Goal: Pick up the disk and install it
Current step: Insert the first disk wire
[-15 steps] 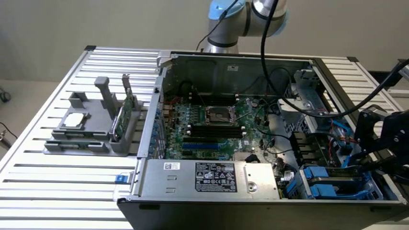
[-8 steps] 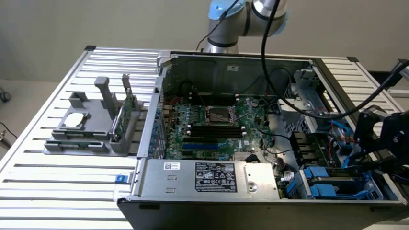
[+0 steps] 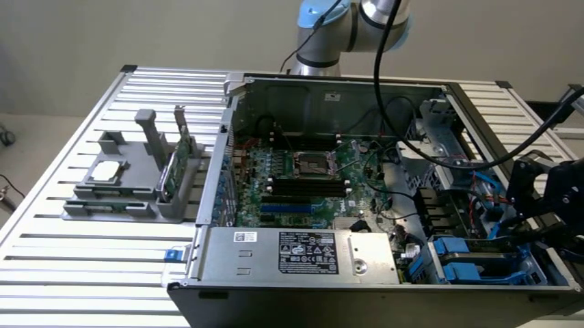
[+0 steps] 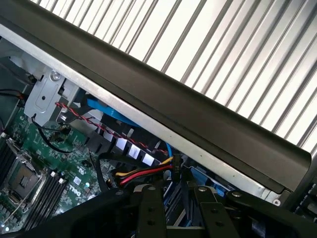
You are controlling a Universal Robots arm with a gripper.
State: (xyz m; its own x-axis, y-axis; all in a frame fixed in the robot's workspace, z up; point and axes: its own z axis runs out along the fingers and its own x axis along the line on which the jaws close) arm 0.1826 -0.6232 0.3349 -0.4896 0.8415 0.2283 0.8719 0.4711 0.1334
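My black gripper point(image 3: 537, 217) hangs low over the drive bay corner of the open computer case point(image 3: 319, 89), at the exterior view's right. In the wrist view the gripper point(image 4: 181, 214) has its two dark fingers point(image 4: 151, 210) standing partly apart. Nothing is clamped between them. Under them lie the bay and its cables.
Blue drive carriers point(image 3: 466, 266) sit in the bay beside the power supply point(image 3: 301, 253). Red and yellow cables point(image 4: 143, 173) cross just ahead of the fingers, below the case's dark side wall point(image 4: 173, 104). A grey fixture point(image 3: 128, 188) outside the case holds a silver chip point(image 3: 105, 171) and an upright green card point(image 3: 178, 164).
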